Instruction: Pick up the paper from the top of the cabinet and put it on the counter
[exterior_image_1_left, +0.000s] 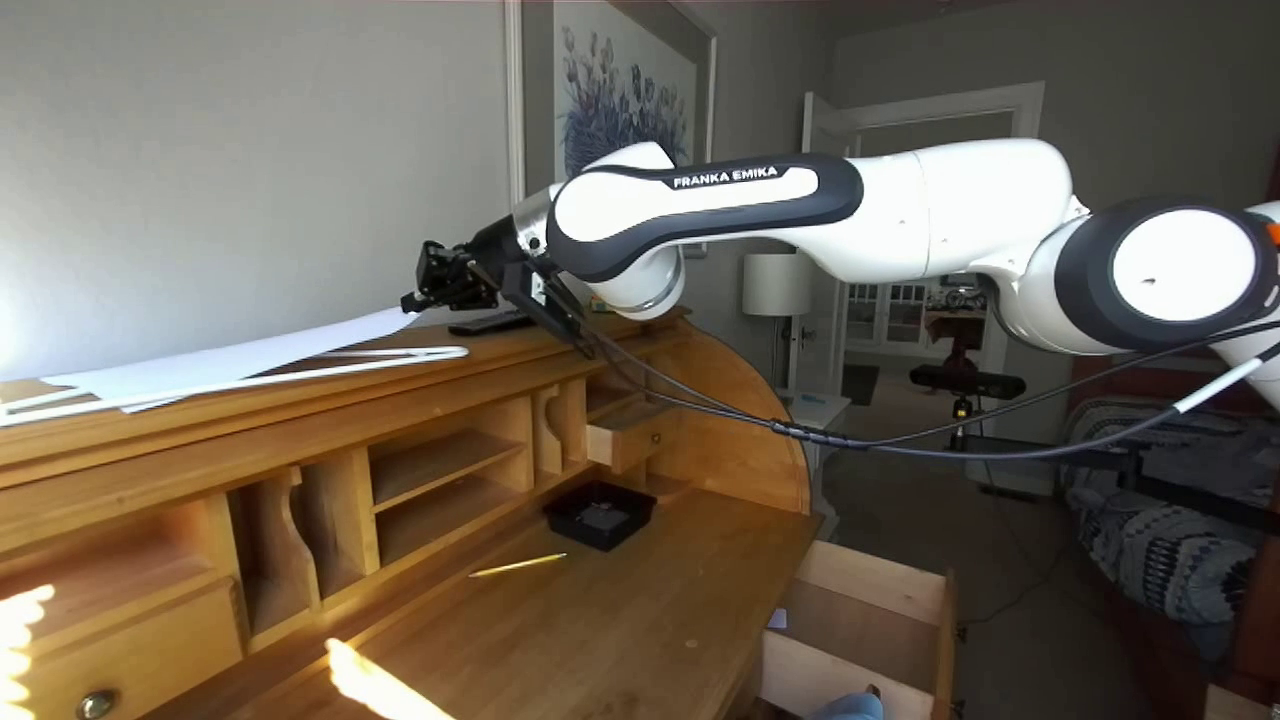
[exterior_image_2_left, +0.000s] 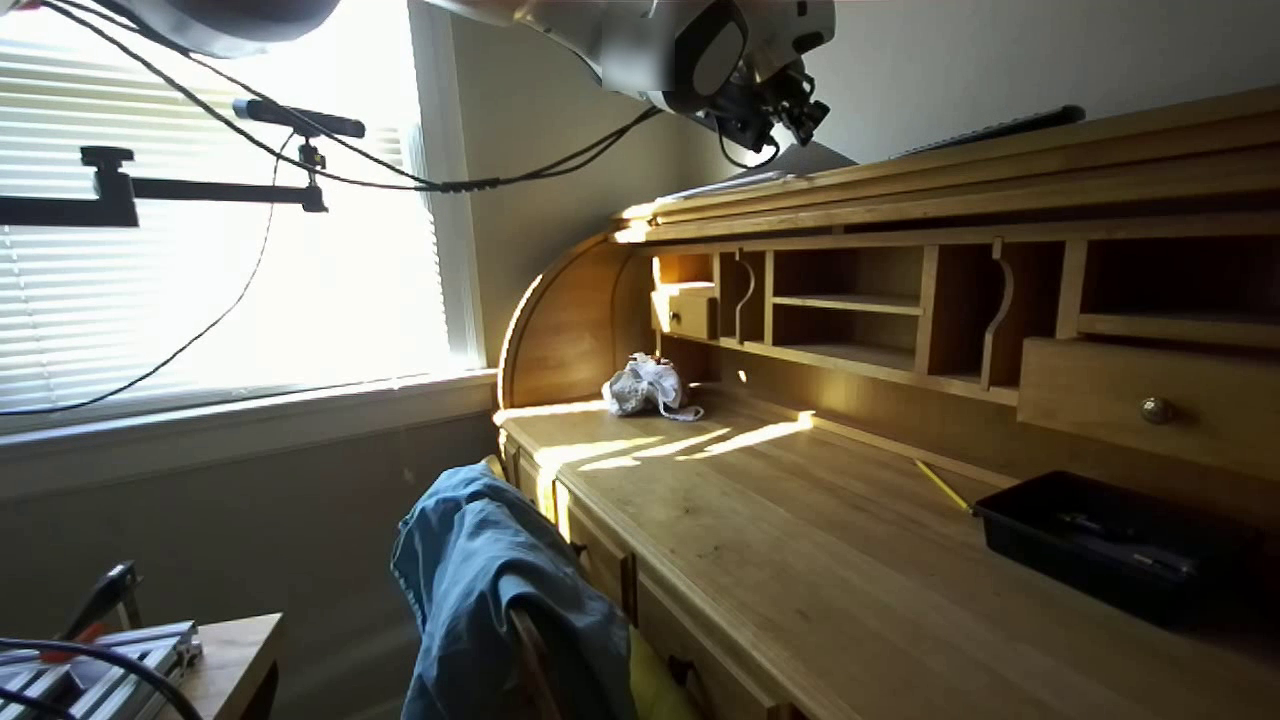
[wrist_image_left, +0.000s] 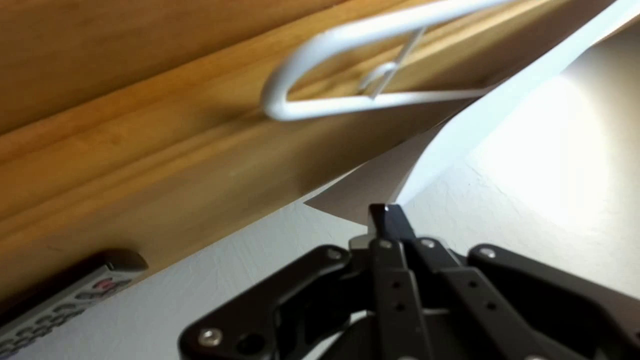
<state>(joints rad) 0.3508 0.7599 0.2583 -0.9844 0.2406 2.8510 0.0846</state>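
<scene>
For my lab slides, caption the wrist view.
Gripper pinching one end of a paper; a remote lies on the wooden desk.

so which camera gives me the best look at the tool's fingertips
The wrist view: it shows the fingertips of the tool closest, together on the raised end of the paper. In both exterior views they are small dark shapes by that raised end, hard to tell apart.

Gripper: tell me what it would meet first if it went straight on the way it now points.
The gripper pinches the paper, which stretches out ahead; past that sheet it would most likely meet the top of the cabinet, though depth is hard to judge.
</scene>
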